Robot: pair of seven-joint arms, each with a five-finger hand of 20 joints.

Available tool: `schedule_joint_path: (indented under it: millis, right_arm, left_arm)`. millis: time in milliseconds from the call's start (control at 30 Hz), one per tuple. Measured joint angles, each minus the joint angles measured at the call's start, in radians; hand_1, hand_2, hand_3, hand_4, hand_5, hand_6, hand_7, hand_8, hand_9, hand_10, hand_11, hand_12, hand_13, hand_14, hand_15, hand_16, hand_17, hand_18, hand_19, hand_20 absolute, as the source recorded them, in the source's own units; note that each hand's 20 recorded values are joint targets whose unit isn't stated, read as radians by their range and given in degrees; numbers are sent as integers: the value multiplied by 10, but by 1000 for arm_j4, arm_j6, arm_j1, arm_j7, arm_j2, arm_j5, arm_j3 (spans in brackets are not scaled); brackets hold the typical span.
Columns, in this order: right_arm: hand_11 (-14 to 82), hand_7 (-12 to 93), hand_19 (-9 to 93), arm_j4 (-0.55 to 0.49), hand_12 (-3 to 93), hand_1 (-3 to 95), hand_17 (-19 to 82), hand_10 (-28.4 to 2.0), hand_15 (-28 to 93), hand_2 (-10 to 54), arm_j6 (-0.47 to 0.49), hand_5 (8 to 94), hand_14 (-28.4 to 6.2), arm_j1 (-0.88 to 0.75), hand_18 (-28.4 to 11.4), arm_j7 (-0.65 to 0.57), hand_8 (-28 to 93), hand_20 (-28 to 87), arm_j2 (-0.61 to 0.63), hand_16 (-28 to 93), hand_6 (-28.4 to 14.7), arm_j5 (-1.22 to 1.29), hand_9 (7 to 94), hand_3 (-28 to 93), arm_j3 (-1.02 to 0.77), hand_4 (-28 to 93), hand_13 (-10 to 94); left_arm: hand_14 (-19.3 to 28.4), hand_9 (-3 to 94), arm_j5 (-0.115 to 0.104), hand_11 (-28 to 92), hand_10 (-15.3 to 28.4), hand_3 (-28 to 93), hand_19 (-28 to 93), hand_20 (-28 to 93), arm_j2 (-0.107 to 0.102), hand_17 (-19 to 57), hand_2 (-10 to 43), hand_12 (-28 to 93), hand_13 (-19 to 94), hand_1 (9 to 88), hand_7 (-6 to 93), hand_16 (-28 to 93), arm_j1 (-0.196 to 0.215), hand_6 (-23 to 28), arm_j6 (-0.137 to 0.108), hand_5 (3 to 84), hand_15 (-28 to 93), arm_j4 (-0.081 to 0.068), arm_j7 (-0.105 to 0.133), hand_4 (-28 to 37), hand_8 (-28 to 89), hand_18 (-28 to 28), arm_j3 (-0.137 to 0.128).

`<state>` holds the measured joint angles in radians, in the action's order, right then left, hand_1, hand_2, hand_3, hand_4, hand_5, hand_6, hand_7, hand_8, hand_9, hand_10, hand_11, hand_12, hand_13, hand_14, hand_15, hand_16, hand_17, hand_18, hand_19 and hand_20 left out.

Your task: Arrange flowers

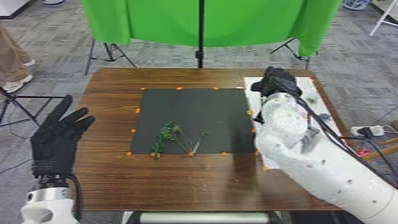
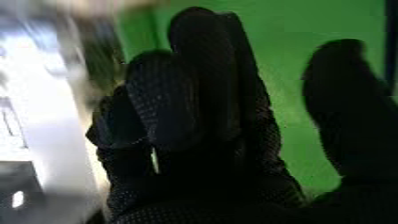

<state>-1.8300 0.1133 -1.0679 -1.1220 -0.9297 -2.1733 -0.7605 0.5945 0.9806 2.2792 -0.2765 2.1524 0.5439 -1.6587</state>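
Right robot hand [image 1: 279,81], fingers curled and thumb apart, is at the white board [image 1: 306,85]; green sprigs [image 1: 169,133] lie loose on the black mat [image 1: 195,107], arranging seemingly mostly undone.

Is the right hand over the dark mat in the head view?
No, the right hand is at the far end of the white strip, right of the dark mat.

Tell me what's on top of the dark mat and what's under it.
Green leafy stems lie on the dark mat, mostly toward its near edge. Whatever is directly under the mat is covered.
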Motion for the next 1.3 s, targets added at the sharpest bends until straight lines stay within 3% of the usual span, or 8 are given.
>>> schedule_joint_path:
  millis: [67,133,700,800,900,967,1067,1300]
  right_arm:
    - [345,153,932,6,174,285,443,-220,714,-48,140,747,-128,-3,-283,-47,-79,362,-18,151,-157,75,793,671,-23,-213,772]
    - [344,148,932,16,173,282,443,-225,718,-47,191,742,-129,-6,-283,-76,-77,364,-26,148,-163,96,789,667,-23,-211,768]
    - [358,123,932,166,175,285,422,-240,749,-54,214,716,-138,20,-284,-124,-75,349,-59,135,-180,139,746,650,34,-213,733]
    - [390,140,932,202,180,316,422,-223,761,-70,213,727,-129,59,-284,-136,-76,351,-71,131,-157,141,749,660,76,-217,735]
    - [416,180,932,246,181,408,439,-187,765,-93,198,760,-108,112,-282,-138,-89,370,-74,134,-111,126,779,709,155,-258,760]
    - [422,204,932,272,202,493,454,-158,756,-95,176,789,-87,141,-273,-132,39,388,-73,146,-87,97,813,678,217,-279,791]
    - [392,258,932,288,267,587,476,-107,742,-95,144,843,-61,156,-250,-113,108,414,-70,158,-49,32,879,658,278,-281,837]
    - [387,257,932,273,276,596,482,-103,739,-95,39,855,-51,147,-240,-40,159,442,-34,172,-47,-47,901,686,334,-282,854]
  left_arm:
    - [259,352,-2,306,194,757,494,368,-3,-65,92,150,249,214,95,-81,3,77,-2,347,624,1,3,-282,-73,229,0]
    - [259,353,-3,306,194,757,494,368,-5,-65,92,149,250,214,95,-81,5,77,-3,347,624,2,6,-282,-73,229,-1]
    - [259,353,-7,305,194,759,494,367,-11,-66,91,149,250,214,97,-81,7,78,-6,348,624,2,15,-282,-74,230,1]
    - [259,353,-5,306,194,759,494,367,-11,-66,91,150,250,214,97,-82,-6,77,-4,348,624,-3,11,-282,-74,230,5]
    - [259,353,-3,306,194,757,494,367,-11,-66,92,149,249,215,98,-81,-23,77,1,348,624,-9,5,-282,-74,230,9]
    - [259,353,-2,306,194,756,493,367,-10,-66,92,149,249,215,97,-82,-32,78,5,348,624,-12,0,-282,-74,230,10]
    - [258,353,1,305,194,756,493,367,-9,-66,93,149,250,214,96,-81,-40,78,9,348,624,-13,-4,-283,-74,230,10]
    - [258,353,1,305,194,756,493,367,-8,-66,93,149,250,213,97,-81,-40,78,10,348,624,-13,-4,-282,-74,230,9]
